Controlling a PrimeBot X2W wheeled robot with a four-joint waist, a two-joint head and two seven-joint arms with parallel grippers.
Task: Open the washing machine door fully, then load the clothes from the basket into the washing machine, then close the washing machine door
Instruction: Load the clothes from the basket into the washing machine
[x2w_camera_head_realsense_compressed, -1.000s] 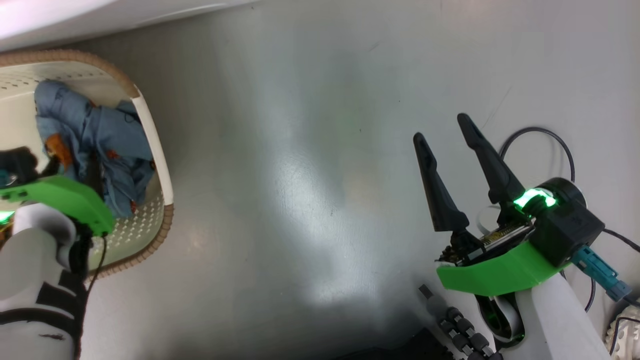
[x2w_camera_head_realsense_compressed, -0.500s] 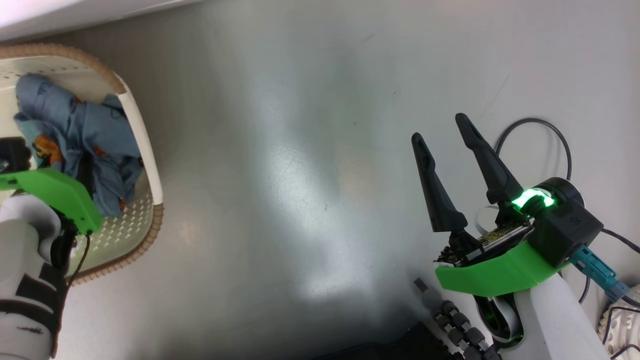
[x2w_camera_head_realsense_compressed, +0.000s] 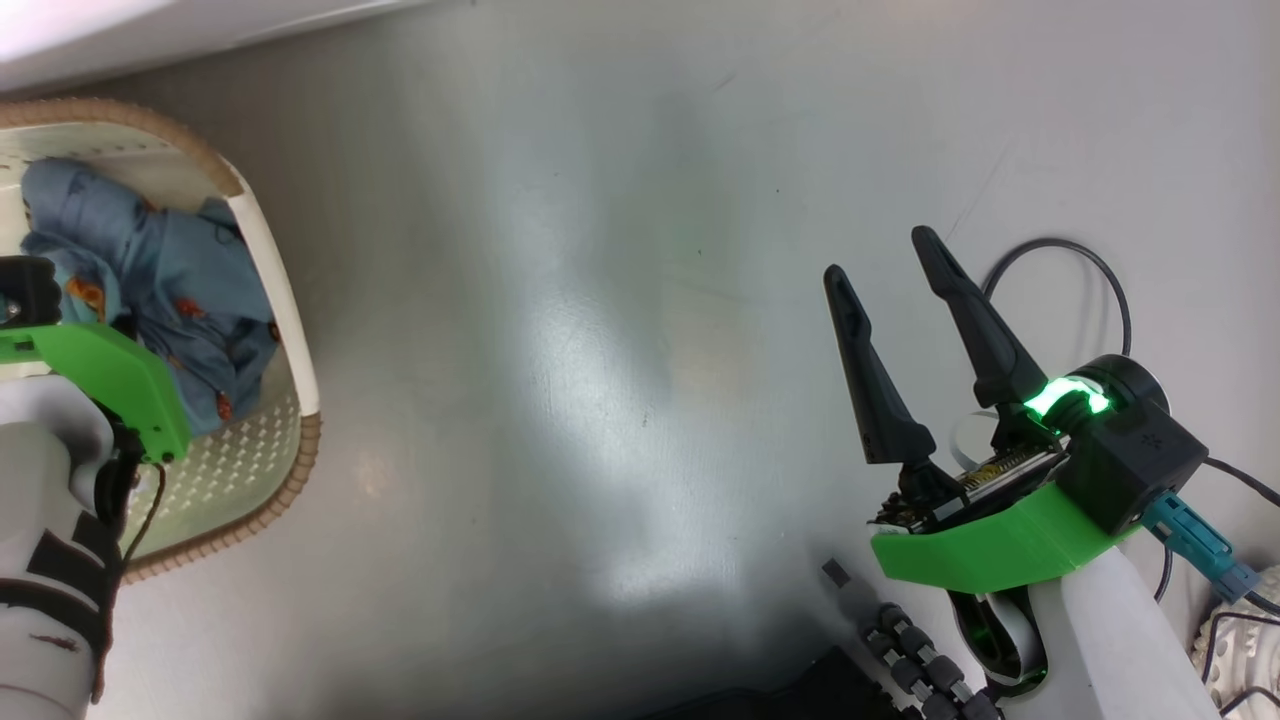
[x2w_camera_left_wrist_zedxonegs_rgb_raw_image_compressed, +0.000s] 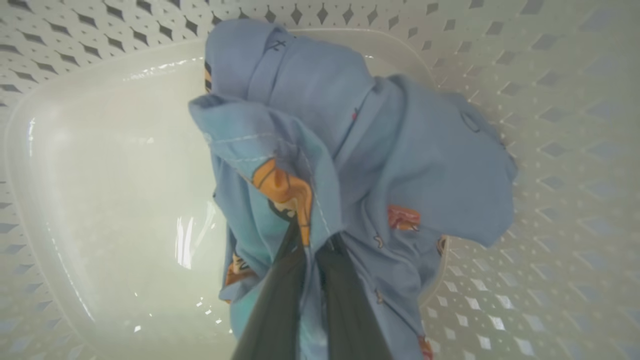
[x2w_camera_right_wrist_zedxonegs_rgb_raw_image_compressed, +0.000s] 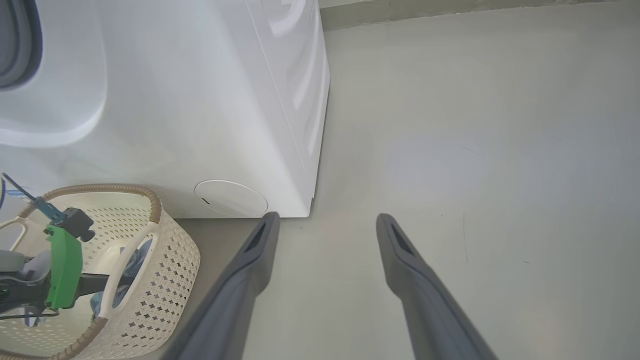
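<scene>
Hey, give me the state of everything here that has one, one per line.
left gripper: shut on the light blue garment
right gripper: open, empty, above the floor
light blue garment: bunched, inside the basket
basket: upright on the floor
service flap: closed

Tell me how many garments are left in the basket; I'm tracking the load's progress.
1: a light blue garment with orange prints, inside the basket, pinched in the left gripper's jaws. Another could lie hidden beneath it.
</scene>
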